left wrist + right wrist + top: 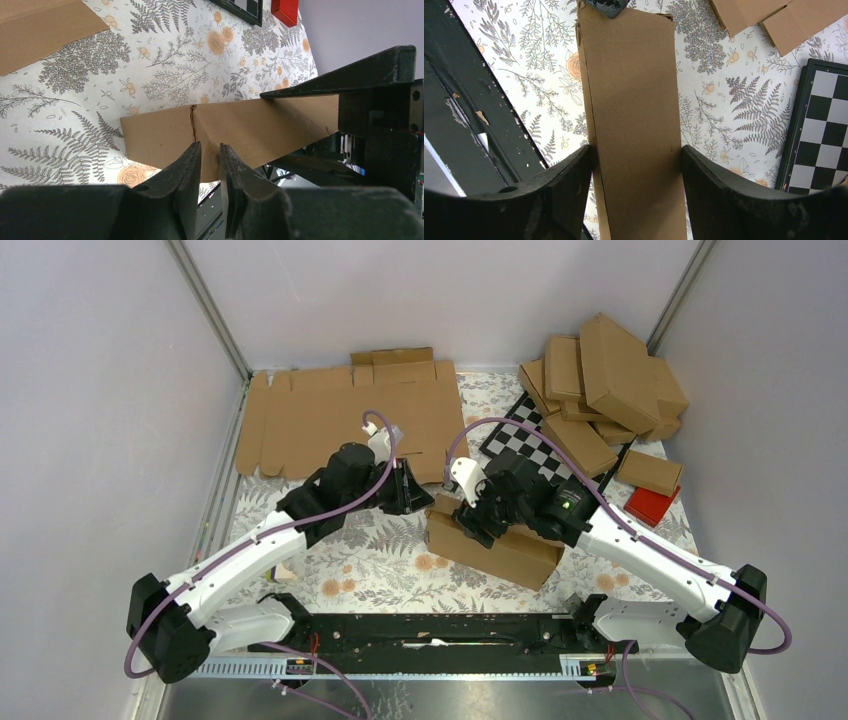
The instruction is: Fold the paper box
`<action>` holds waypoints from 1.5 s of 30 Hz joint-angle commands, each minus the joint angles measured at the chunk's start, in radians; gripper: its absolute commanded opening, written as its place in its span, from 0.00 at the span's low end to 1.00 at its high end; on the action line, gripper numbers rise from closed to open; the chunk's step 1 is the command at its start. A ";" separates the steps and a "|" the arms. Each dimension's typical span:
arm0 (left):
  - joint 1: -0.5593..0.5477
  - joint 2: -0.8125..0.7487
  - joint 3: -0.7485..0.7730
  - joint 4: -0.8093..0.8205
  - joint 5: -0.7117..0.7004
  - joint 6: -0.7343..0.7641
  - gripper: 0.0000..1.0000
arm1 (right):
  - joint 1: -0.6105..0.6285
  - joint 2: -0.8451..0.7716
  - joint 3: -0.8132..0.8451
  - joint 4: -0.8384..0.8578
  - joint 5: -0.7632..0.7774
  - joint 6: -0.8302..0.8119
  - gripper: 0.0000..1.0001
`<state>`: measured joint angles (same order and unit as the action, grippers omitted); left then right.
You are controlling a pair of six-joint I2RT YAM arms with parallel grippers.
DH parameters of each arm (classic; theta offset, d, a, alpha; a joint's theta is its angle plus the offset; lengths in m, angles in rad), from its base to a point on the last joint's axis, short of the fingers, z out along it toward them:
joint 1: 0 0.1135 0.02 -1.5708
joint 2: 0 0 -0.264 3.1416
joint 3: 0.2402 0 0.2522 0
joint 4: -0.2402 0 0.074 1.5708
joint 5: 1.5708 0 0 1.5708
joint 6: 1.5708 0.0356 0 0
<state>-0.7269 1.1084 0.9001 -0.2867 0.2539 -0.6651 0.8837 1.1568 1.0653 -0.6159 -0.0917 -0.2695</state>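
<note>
The paper box (505, 552) is a closed brown cardboard box lying on the floral cloth mid-table. My right gripper (478, 525) straddles its width, and in the right wrist view the gripper (636, 149) has one finger pressed on each long side of the box (629, 75). My left gripper (418, 495) is at the box's far left end. In the left wrist view this gripper (210, 145) is nearly closed, with a corner edge of the box (260, 125) between its fingertips.
Flat brown cardboard sheets (350, 415) lie at the back left. A pile of folded boxes (610, 380) sits at the back right on a checkered board (525, 445). A red object (650, 505) lies at the right. Grey walls close off three sides.
</note>
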 commanded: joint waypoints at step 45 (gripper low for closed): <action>0.007 0.005 0.054 -0.023 0.012 0.010 0.56 | -0.023 -0.258 0.327 -0.706 0.595 1.012 1.00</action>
<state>-0.7227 1.1126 0.8974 -0.3286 0.2539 -0.6769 0.8703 0.9684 1.4040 -1.1915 0.4004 0.5312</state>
